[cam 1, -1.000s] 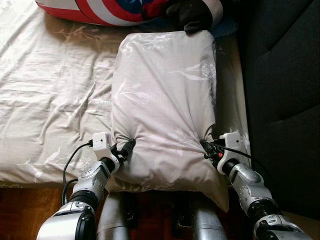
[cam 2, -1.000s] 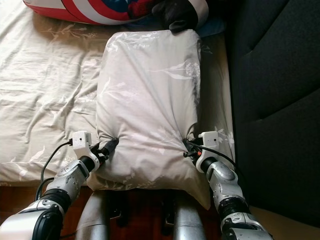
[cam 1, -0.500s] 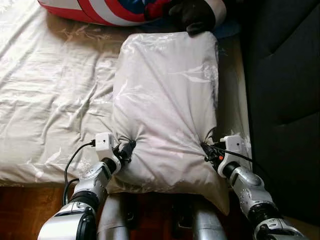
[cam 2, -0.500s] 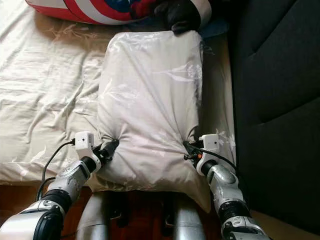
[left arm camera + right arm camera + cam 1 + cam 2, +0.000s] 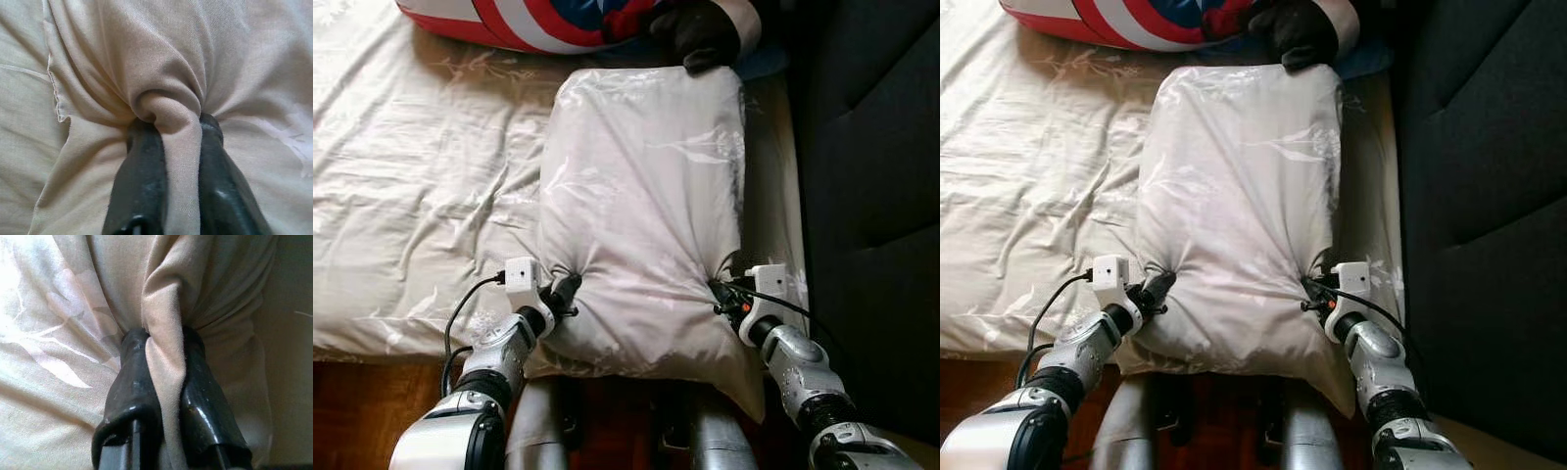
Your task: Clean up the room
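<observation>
Holding the pillow (image 5: 641, 211) by its two long sides, we have the left gripper (image 5: 563, 292) pinched on a fold on the left side, above the near corner, and the right gripper (image 5: 717, 292) pinched on a fold on the right side, above the near corner. Each wrist view shows a ridge of cloth squeezed between the black fingers (image 5: 142, 181), so both are clamped on fabric, not on the filling.

The pillow lies lengthwise along the right edge of the bed (image 5: 421, 186), its near end hanging over the bed's near edge and its far end touching the toy (image 5: 578, 18) at the far edge. To place it well we should move both arms together and level, keeping the cloth taut between them, and let go only once the pillow sits flat and square against the headboard (image 5: 871, 166).

How much cloth each pinch holds is hard to judge; the grip may be shallow. The toy is cut off at the frame's top, and the pillow's underside and the gap by the headboard are hidden.
</observation>
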You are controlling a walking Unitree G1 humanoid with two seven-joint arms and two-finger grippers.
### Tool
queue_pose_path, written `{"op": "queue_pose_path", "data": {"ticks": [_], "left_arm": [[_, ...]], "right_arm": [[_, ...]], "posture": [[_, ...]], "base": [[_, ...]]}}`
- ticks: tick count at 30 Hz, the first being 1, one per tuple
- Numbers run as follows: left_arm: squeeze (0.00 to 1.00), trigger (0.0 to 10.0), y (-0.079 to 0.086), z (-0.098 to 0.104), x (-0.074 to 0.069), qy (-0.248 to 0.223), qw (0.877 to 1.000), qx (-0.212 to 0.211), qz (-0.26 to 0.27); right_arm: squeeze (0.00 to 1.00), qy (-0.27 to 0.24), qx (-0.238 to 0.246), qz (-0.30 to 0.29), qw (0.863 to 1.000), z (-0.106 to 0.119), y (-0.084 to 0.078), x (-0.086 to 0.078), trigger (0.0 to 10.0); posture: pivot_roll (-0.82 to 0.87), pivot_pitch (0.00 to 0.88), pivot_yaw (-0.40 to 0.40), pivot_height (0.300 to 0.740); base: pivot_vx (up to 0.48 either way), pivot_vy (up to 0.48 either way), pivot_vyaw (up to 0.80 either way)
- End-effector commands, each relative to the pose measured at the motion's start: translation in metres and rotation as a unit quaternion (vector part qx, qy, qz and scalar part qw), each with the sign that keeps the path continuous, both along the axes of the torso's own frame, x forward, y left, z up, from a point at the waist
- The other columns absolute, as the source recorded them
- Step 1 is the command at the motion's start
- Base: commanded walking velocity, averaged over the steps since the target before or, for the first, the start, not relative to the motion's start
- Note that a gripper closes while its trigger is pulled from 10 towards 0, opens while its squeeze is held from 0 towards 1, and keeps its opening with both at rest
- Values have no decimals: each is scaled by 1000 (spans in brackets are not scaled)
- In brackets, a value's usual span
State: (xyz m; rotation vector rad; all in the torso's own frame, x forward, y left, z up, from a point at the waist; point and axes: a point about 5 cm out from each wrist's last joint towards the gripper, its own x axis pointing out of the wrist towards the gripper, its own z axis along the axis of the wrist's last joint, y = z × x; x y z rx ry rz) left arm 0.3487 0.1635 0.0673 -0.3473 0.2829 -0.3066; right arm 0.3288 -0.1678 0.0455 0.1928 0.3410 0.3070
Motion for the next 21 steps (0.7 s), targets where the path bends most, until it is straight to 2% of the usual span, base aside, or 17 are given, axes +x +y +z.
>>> {"op": "queue_pose_path", "data": {"ticks": [1, 4, 5, 6, 7, 12, 13, 14, 15, 17, 21], "left_arm": [[0, 0, -22, -21, -13, 45, 998, -8, -43], [0, 0, -22, -21, -13, 43, 998, -7, -43], [0, 0, -19, -20, -12, 40, 999, -2, -31], [0, 0, -19, -20, -12, 40, 999, -2, -31], [0, 0, -15, -17, -9, 33, 999, 1, -15], [0, 0, -9, -6, -2, 12, 1000, 8, 3], [0, 2745, -8, -4, 0, 6, 1000, 11, 8], [0, 10000, -8, -3, 0, 1, 1000, 10, 10], [0, 10000, -8, -2, 0, -4, 1000, 13, 9], [0, 10000, -5, 0, -1, -26, 999, 25, 15], [0, 10000, -2, 6, -1, -49, 998, 29, 20]], "right_arm": [[0, 78, 12, 9, 997, -35, 13, -25, 0], [0, 72, 13, -1, 997, -33, 12, -23, 0], [0, 60, 20, -12, 998, -29, 10, -20, 0], [0, 60, 20, -12, 998, -29, 10, -20, 0], [0, 44, 31, -22, 998, -24, 9, -17, 0], [0, 13, 33, -39, 999, -14, 7, -10, 0], [0, 6, 29, -40, 999, -12, 6, -9, 0], [0, -1, 28, -48, 998, -10, 4, -8, 3961], [0, -5, 30, -59, 998, -8, 2, -7, 10000], [0, -25, 25, -94, 995, -3, -9, -5, 10000], [0, -38, 29, -107, 993, 1, -13, -4, 10000]], "posture": [[-7, 384, -72, 656], [-8, 372, -70, 656], [-1, 319, -64, 656], [-1, 319, -64, 656], [2, 279, -57, 656], [3, 221, -44, 656], [6, 212, -38, 656], [7, 208, -36, 656], [8, 199, -34, 656], [15, 177, -28, 656], [22, 166, -23, 656]], "base": [[0, 0, 0], [0, 0, 0], [0, 0, 0], [0, 0, 0], [0, 0, 0], [0, 0, 0], [0, 0, 0], [0, 0, 0], [0, 0, 0], [0, 0, 0], [0, 0, 0]]}}
